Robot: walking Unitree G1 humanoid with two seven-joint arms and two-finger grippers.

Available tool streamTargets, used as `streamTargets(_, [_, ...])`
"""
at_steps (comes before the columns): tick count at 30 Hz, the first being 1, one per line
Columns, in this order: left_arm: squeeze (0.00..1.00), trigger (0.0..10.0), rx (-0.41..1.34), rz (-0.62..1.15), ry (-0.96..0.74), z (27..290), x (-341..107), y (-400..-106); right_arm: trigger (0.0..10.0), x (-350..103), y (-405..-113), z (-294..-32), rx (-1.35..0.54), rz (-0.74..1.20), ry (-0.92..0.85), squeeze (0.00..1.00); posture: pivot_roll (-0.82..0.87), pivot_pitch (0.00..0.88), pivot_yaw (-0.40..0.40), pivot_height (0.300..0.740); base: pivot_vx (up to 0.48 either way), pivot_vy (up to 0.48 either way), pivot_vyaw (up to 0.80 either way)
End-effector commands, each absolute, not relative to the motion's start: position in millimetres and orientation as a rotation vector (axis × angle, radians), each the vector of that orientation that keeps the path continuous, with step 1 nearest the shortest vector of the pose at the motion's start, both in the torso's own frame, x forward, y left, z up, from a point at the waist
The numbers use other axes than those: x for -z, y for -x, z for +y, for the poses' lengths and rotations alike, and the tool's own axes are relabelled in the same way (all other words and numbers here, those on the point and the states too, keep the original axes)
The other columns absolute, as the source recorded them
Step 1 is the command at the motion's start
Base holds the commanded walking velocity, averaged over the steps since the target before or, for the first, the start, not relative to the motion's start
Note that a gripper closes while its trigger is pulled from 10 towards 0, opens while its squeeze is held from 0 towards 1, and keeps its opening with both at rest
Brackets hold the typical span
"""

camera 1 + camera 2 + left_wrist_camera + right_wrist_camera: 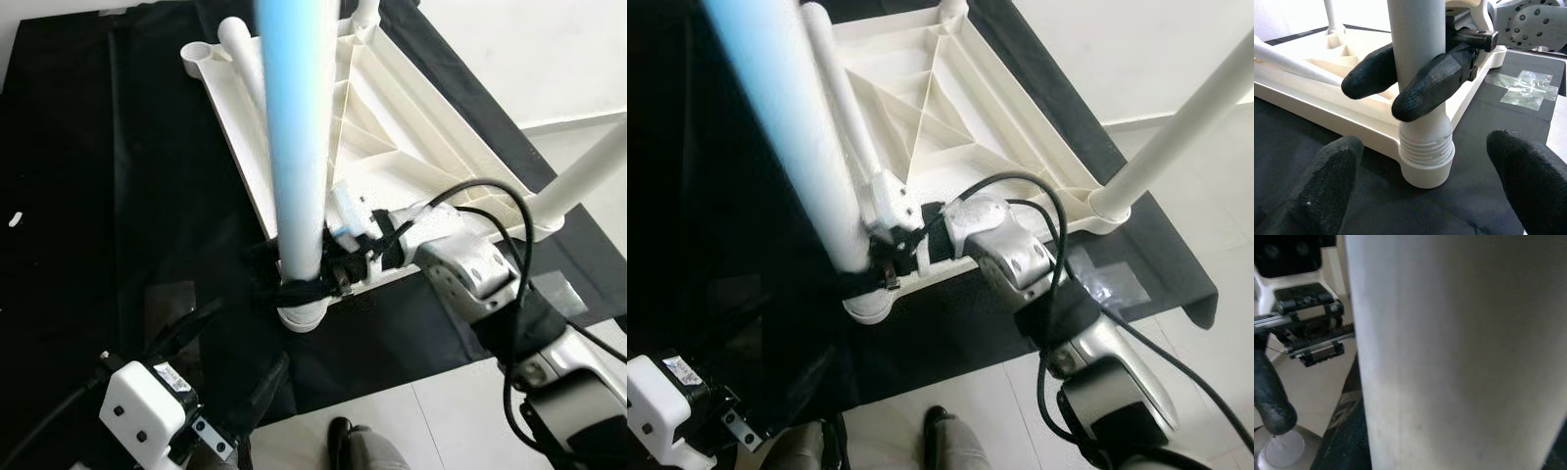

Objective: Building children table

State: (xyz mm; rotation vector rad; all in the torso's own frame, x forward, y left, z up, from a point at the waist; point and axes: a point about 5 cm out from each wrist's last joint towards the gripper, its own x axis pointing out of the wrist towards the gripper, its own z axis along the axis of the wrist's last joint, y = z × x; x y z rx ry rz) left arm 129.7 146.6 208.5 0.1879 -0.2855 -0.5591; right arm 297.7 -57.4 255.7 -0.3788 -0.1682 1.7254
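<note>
My right gripper [1415,78] is clenched around the table leg [299,147] just above its threaded foot. The leg's long axis stands upright, seated in the corner socket [1427,169] of the upturned tabletop [392,127], which lies on the black cloth [118,196]. My left gripper [1425,181] hangs released, fingers spread, near the socket and facing it. Threads show above the socket; I judge the leg not fully screwed home. A second fitted leg [1176,137] stands well apart to the right.
</note>
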Motion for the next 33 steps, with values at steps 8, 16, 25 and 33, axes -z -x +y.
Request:
streamTargets(8, [0.00,10.0,0.574,-0.262,-0.180,145.5,-201.9,-133.0,10.0,-229.4,-305.3,-65.3,-1.467,0.014,0.385,0.00,0.04,0.334,-0.069,0.740,0.000,0.000,0.00])
streamTargets(16, [0.00,10.0,0.573,-0.266,-0.186,146.5,-201.0,-134.2,10.0,-219.9,-294.1,-69.9,-1.257,0.005,0.273,0.00,0.04,0.319,-0.067,0.740,0.000,0.000,0.00])
streamTargets(25, [0.00,10.0,0.571,-0.281,-0.197,149.5,-202.5,-139.2,10.0,-199.1,-270.9,-65.0,-1.015,0.014,0.194,0.00,0.03,0.301,-0.059,0.740,0.000,0.000,0.00])
streamTargets(33, [0.00,10.0,0.511,-0.341,-0.212,165.6,-215.3,-152.0,10.0,-188.3,-266.3,-62.9,-0.792,-0.033,0.243,0.00,0.04,0.273,-0.053,0.740,0.000,0.000,0.00])
